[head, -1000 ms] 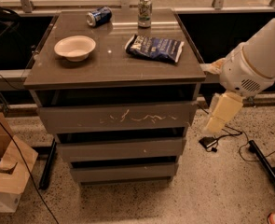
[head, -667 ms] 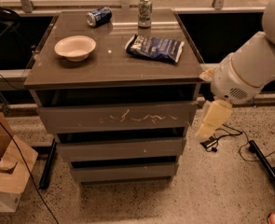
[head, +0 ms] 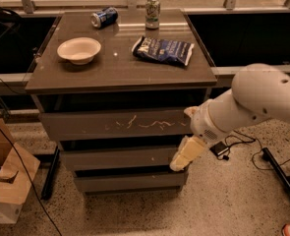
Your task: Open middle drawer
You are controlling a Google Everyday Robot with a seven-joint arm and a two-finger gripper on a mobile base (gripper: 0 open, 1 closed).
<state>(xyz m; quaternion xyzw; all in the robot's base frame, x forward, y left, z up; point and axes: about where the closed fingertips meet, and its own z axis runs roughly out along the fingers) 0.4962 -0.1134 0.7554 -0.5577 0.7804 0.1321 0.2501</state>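
Note:
The cabinet has three grey-brown fronts. The middle drawer [head: 117, 158] is the plain second front, below the taller scratched front [head: 115, 124] and above the smallest bottom front [head: 127, 182]. All three look closed. My gripper [head: 182, 160] hangs from the white arm [head: 255, 102] at the right and sits in front of the middle drawer's right end, its cream tip reaching down to that drawer's lower right corner.
On the cabinet top [head: 110, 70] are a white bowl [head: 79, 49], a dark chip bag [head: 162, 50], a lying blue can [head: 104, 17] and an upright can [head: 153, 6]. A cardboard box [head: 7, 186] stands on the floor at left. Cables [head: 233, 149] lie at right.
The arm has swung left and the gripper has moved from beside the cabinet's right edge to in front of the middle drawer's right end, and lower.

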